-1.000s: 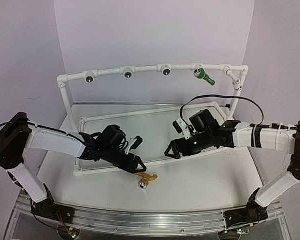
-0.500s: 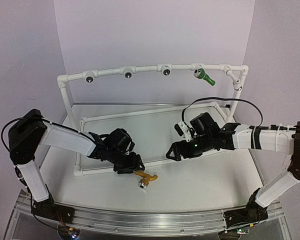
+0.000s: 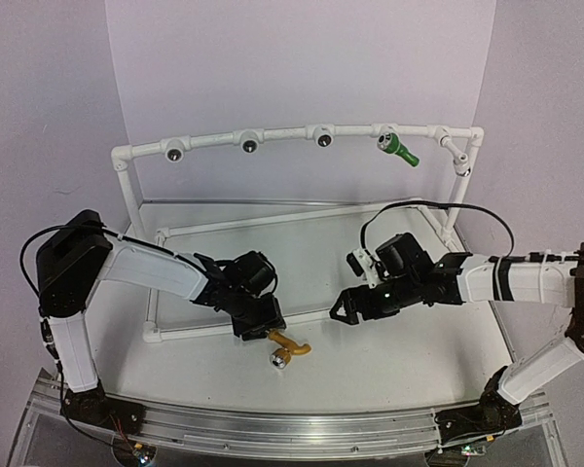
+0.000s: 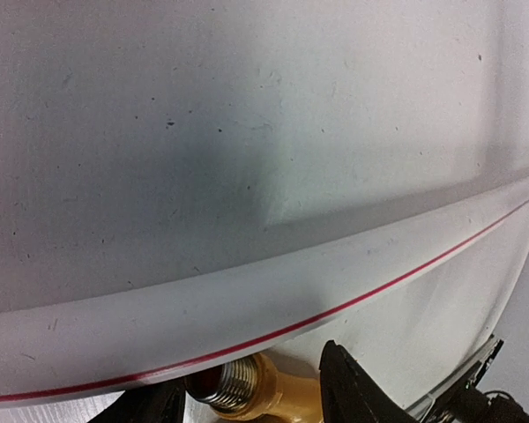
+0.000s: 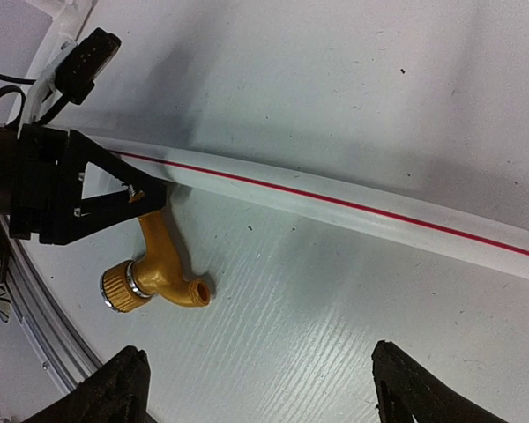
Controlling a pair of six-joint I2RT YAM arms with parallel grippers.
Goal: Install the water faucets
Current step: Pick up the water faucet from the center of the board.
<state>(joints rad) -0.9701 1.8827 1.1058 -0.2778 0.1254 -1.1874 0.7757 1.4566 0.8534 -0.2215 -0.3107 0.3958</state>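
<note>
White tabletop (image 3: 389,360) against lilac walls, carrying a white pipe frame (image 3: 282,133). The right hand (image 3: 343,309) hovers wide open, empty. The left hand (image 3: 271,329) straddles the yellow faucet (image 3: 290,343), which lies on the tabletop just beside the frame's front pipe; whether it pinches yet is unclear. The green faucet (image 3: 401,150) sits in the top rail: seemingly half done. Only the left wrist view shows brass thread between the fingers (image 4: 357,392); only overhead shows the green one.

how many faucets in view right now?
2. The yellow faucet lies on the table between the left gripper's fingers; the green faucet sits on the frame's top pipe, toward the right. None looks hidden.
</note>
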